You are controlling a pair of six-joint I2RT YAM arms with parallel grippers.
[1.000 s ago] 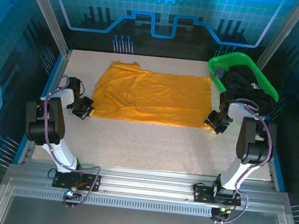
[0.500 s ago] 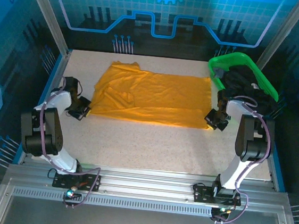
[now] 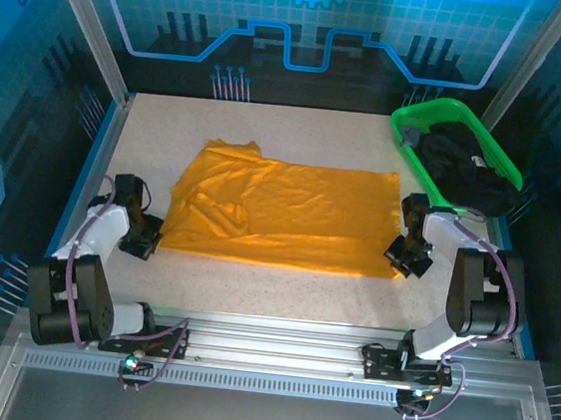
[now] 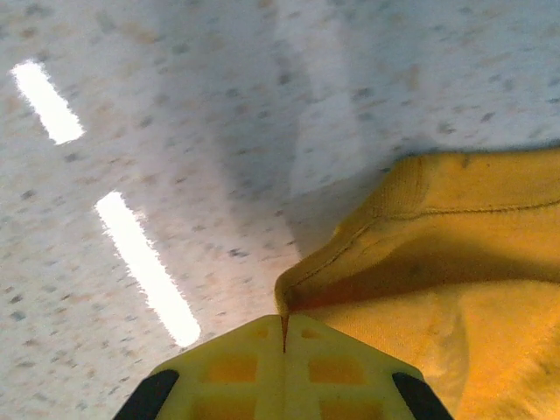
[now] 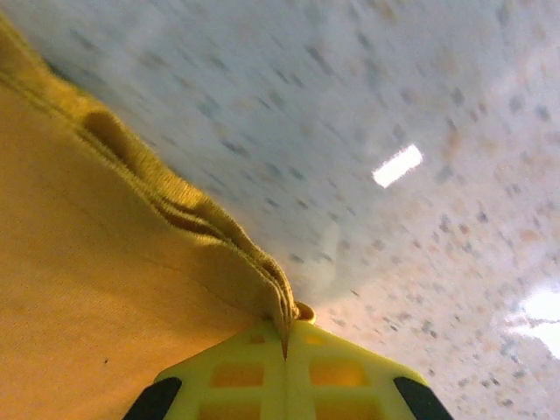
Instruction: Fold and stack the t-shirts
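1. Speckled and pale, the table (image 3: 282,295) carries a green basket (image 3: 404,141) at its far right corner, and some dark cloth (image 3: 461,164) lies inside it.
2. One orange-yellow t-shirt (image 3: 300,212) lies spread on the table just left of the basket and a little nearer to the arms. It is mostly flat, but the part farthest from the basket has loose wrinkles.
3. The right gripper (image 3: 405,256) is just in front of the basket, at the shirt's near corner on that side. Its jaws are pressed together on the hem, and the right wrist view shows the edge bunched between them.
4. The left gripper (image 3: 143,240) is well apart from the basket, across the whole width of the shirt. It pinches the other near corner, where the seam runs into the closed jaws.
5. I judge that the near edge is being pulled toward the arms and is about to be let go, leaving the shirt lying flat.
6. Possible troubles:
   - Each pinch holds only the very edge of thin cloth, so a quick pull may slip it free.
   - If the two arms pull unevenly, the shirt will lie crooked.
   - The wrinkles far from the basket may be trapped under a later fold.
   - The right arm works close to the basket and may push it.
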